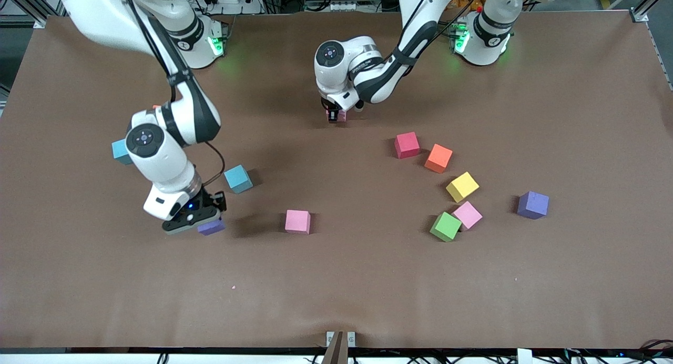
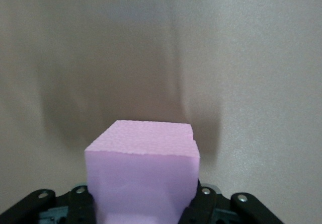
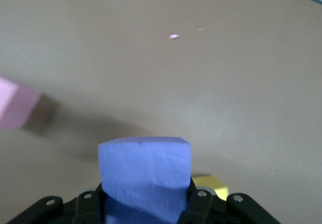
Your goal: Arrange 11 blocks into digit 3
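Brown tabletop [image 1: 336, 280] with loose cubes scattered. Right gripper [image 1: 202, 223], low at the right arm's end, jaws clenched on a purple block [image 3: 146, 176], wedged between them. Left gripper [image 1: 335, 114], mid-table near the bases, jaws clamped on a pink block [image 2: 143, 171], seated squarely between them

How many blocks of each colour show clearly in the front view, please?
pink blocks: 3
purple blocks: 2
blue blocks: 2
red block: 1
orange block: 1
yellow block: 1
green block: 1
Total: 11
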